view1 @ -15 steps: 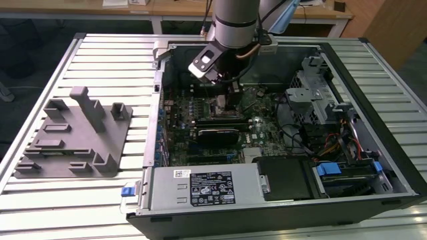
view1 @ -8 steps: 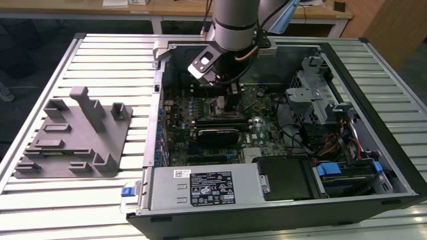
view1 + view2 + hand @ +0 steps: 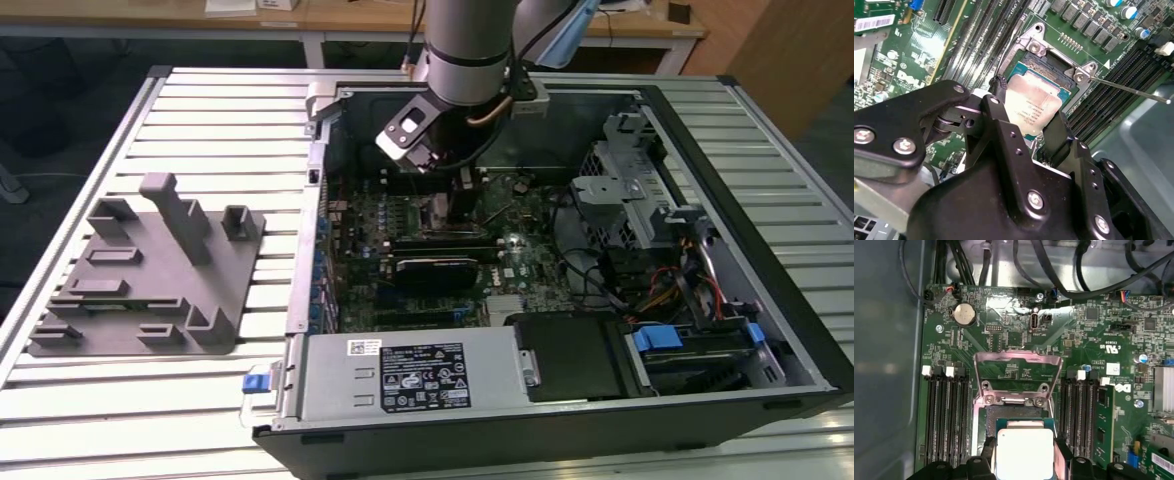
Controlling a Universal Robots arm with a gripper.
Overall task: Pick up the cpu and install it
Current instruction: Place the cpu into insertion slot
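Observation:
The cpu (image 3: 1032,106), a pale silver square chip with a thin dark rim, lies level between my black fingers (image 3: 995,111) in both wrist views. My gripper (image 3: 1026,107) is shut on the cpu (image 3: 1024,451), holding it by two opposite edges right over the open socket (image 3: 1015,416); I cannot tell whether it touches the socket. The socket's metal load plate (image 3: 1018,371) is flipped back and its thin lever (image 3: 1128,90) stands out to the side. In the exterior view my gripper (image 3: 451,198) reaches down into the computer case (image 3: 310,150) over the motherboard.
Memory slots (image 3: 946,415) flank the socket on both sides. A grey plastic fixture (image 3: 147,270) with upright posts sits on the slatted table at the exterior view's left. A power supply (image 3: 414,375) and drive cages (image 3: 641,195) fill the case's near and right parts.

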